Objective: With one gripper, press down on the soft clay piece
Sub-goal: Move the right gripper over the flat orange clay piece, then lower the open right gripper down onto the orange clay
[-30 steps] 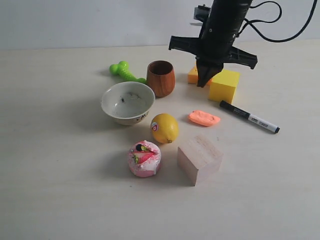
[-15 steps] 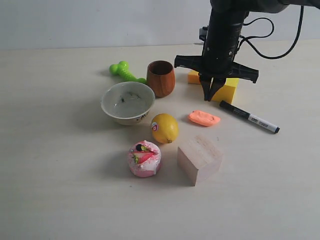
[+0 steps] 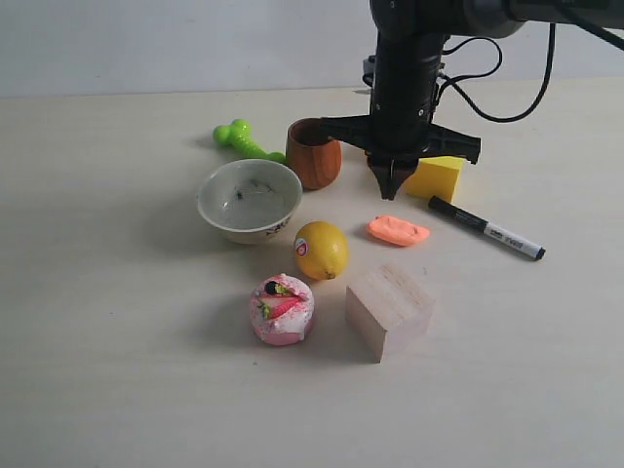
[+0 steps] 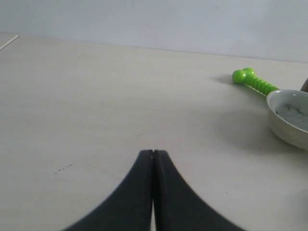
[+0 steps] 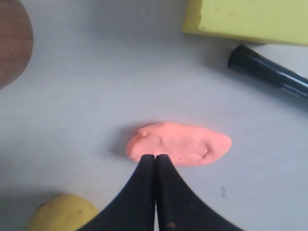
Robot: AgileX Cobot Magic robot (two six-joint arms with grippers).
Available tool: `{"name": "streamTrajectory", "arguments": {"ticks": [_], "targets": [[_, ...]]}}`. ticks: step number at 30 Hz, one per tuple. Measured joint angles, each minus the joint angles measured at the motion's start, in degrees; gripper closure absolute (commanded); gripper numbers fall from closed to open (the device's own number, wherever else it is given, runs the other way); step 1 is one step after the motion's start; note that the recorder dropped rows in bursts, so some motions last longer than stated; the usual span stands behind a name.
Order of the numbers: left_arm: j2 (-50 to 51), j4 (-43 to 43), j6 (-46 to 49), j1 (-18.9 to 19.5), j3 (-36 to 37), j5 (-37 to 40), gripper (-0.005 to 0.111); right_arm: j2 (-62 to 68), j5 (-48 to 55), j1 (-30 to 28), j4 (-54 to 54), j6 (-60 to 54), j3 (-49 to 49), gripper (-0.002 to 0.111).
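Two closed right fingers (image 3: 389,178) point down over the soft clay piece (image 3: 398,230).

The left pincer (image 4: 153,154), its two black fingers pressed together, hangs over the pale surface (image 4: 91,101); a green bone toy (image 4: 252,83) lies just beside a white bowl (image 4: 288,120).

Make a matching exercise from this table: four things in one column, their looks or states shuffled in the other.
Things:
1. soft clay piece
2. right gripper
3. marker pen
4. lemon

Looks or states:
A. black, fingers shut together, pointing down
B. rounded, yellow, with a small sticker
C. flat, salmon-orange, lumpy on top
D. long and thin, black cap, white body, lying on its side

Pairs: 1-C, 2-A, 3-D, 4-B
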Motion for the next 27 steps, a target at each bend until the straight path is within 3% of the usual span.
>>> {"name": "streamTrajectory", "arguments": {"ticks": [10, 27], "targets": [[0.0, 0.0, 0.0, 0.0, 0.0, 0.0, 0.107, 0.0, -2.44, 0.0, 0.0, 2.3, 5.3, 0.108], [0.0, 0.0, 0.0, 0.0, 0.0, 0.0, 0.107, 0.0, -3.57, 0.0, -1.42, 2.3, 5.43, 0.108]]}}
